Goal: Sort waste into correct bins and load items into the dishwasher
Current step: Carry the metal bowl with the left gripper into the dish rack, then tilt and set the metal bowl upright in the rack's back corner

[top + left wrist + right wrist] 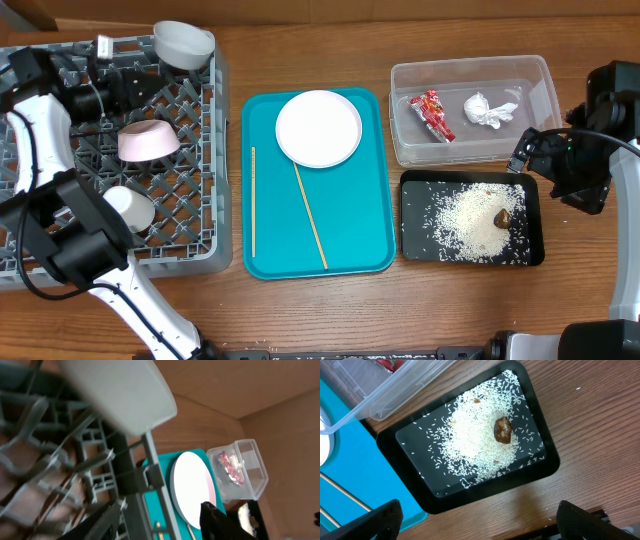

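Observation:
The grey dish rack (60, 150) at left holds the grey-green bowl (183, 45), the pink bowl (149, 142) and the white cup (130, 208). The white plate (318, 128) and two chopsticks (253, 200) lie on the teal tray (370, 200). The clear tub (475, 75) holds the red wrapper (431, 114) and the tissue (488, 110). The black tray (420, 200) holds rice (465, 215) and the brown lump (502, 217). My left gripper (157, 522) is open and empty over the rack, below the grey-green bowl (120, 390). My right gripper (480, 525) is open and empty beside the black tray (410, 445).
The left wrist view shows the rack wall (130, 475), the plate (192, 485) and the tub (250, 475) beyond. A few rice grains lie on the wood near the black tray's edge. A cardboard wall stands at the table's back.

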Robot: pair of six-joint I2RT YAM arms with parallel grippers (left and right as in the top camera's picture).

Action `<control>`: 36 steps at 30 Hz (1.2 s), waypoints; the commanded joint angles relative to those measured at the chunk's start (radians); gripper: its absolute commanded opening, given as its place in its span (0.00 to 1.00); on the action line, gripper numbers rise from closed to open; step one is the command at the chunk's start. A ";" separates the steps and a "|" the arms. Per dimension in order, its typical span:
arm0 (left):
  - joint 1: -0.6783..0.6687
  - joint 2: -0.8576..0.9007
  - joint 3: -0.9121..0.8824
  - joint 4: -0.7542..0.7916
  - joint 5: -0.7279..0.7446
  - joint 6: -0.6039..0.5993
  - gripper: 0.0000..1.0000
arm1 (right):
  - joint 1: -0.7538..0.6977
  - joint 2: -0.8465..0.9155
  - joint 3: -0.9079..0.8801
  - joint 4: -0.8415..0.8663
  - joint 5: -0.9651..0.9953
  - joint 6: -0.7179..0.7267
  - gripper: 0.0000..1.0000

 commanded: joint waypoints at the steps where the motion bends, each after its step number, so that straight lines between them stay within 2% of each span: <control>1: 0.042 0.016 0.009 -0.064 0.010 0.013 0.57 | -0.003 -0.016 0.026 0.005 0.010 -0.004 1.00; 6: 0.063 -0.006 0.009 -0.135 0.117 0.059 0.52 | -0.003 -0.016 0.026 0.004 0.010 -0.004 1.00; 9: 0.053 -0.048 0.009 -0.147 0.099 0.081 0.54 | -0.003 -0.016 0.026 0.005 0.010 -0.004 1.00; 12: 0.013 -0.129 0.009 -0.132 0.004 0.080 0.58 | -0.003 -0.016 0.026 0.006 0.010 -0.003 1.00; 16: -0.087 -0.237 0.009 -0.055 -0.245 0.041 0.62 | -0.003 -0.016 0.026 0.006 0.010 -0.003 1.00; 18: -0.206 -0.277 0.009 -0.001 -0.509 0.038 0.64 | -0.003 -0.016 0.026 0.010 0.010 -0.003 1.00; 21: -0.347 -0.273 0.009 0.045 -0.805 0.039 0.72 | -0.003 -0.016 0.026 0.010 0.010 -0.003 1.00; 24: -0.480 -0.239 0.009 0.114 -1.172 0.039 0.82 | -0.003 -0.016 0.026 0.010 0.010 -0.003 1.00; 27: -0.541 -0.195 0.009 0.182 -1.378 0.039 0.84 | -0.003 -0.016 0.026 0.009 0.010 -0.003 1.00; 28: -0.554 -0.173 0.009 0.201 -1.419 0.040 0.85 | -0.003 -0.016 0.026 0.009 0.010 -0.003 1.00; 36: -0.531 -0.065 0.009 0.204 -1.416 0.039 0.79 | -0.003 -0.016 0.026 0.009 0.010 -0.003 1.00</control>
